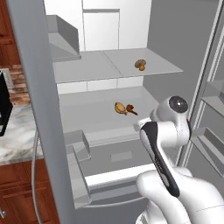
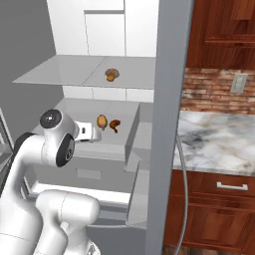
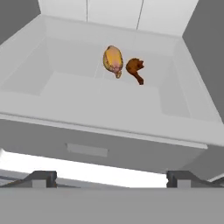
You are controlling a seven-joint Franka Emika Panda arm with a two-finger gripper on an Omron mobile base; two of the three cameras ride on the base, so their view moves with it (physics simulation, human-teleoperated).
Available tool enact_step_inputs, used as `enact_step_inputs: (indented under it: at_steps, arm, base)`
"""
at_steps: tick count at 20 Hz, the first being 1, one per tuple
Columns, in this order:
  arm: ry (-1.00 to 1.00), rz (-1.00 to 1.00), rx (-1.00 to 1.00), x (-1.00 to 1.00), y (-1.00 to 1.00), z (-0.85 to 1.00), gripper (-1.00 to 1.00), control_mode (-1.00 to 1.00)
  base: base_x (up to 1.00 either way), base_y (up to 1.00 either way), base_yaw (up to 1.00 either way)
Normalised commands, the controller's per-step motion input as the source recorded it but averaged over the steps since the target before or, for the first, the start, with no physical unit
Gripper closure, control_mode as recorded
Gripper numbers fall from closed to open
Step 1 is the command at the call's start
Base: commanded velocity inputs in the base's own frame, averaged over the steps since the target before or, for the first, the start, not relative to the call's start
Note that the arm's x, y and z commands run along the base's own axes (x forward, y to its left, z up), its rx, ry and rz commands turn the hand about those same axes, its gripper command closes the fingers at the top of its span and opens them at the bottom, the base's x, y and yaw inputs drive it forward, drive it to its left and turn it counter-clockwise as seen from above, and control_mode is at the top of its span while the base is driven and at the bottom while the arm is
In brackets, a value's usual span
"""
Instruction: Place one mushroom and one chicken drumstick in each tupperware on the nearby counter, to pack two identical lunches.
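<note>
Brown drumstick (image 3: pixel 135 69) – small, blurred – beside another (image 3: pixel 113 59).

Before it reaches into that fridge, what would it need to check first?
1. Fridge door open: ok.
2. Fingers spread apart and holding nothing: ok.
3. Drumsticks on the lower shelf, the pale drumstick beside the brown drumstick: ok.
4. Mushroom on the upper shelf, in plain sight: ok.
5. Path to the lower shelf free: ok.
6. Tupperware ready on the counter: cannot tell.
</note>
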Motion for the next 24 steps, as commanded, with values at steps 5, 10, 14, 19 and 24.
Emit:
enact_step_inputs:
  at_steps: [5, 10, 14, 19, 24]
  arm:
    - [-0.02, 0.0, 0.09, 0.63, 0.17, 0.0, -1.0, -1.0]
    - [0.03, 0.0, 0.11, 0.66, 0.15, 0.0, -1.0, -1.0]
    - [0.01, 0.0, 0.04, 0.7, 0.08, 0.0, -1.0, -1.0]
    - [0.0, 0.0, 0.0, 0.64, 0.09, 0.0, -1.0, -1.0]
    - [0.01, 0.0, 0.0, 0.6, 0.01, -0.08, -1.0, -1.0]
  base:
    - [0.0, 0.0, 0.0]
    - [0.0, 0.0, 0.0]
    - [0.0, 0.0, 0.0]
    - [0.0, 0.0, 0.0]
    - [0.0, 0.0, 0.0]
